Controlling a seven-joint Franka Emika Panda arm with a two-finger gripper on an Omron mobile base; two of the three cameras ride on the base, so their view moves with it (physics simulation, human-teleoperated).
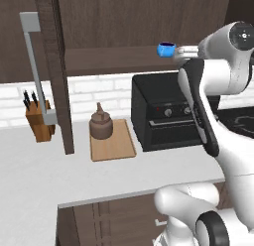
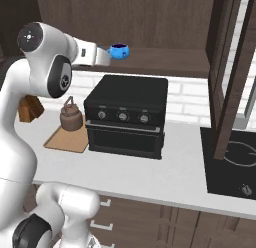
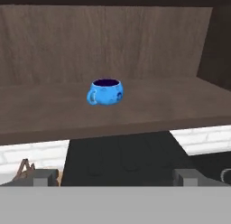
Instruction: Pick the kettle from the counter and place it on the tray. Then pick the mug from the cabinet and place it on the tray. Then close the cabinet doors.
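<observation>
The blue mug stands upright on the cabinet shelf, with its handle to the left in the hand view. My gripper is open, level with the shelf and a short way in front of the mug, touching nothing. From the base views the gripper hangs just beside the mug. The dark-brown kettle sits on the light-wood tray on the counter.
A black oven stands on the counter under the shelf, right of the tray. The left cabinet door and the right cabinet door stand open. A knife block is at the far left, a cooktop at the right.
</observation>
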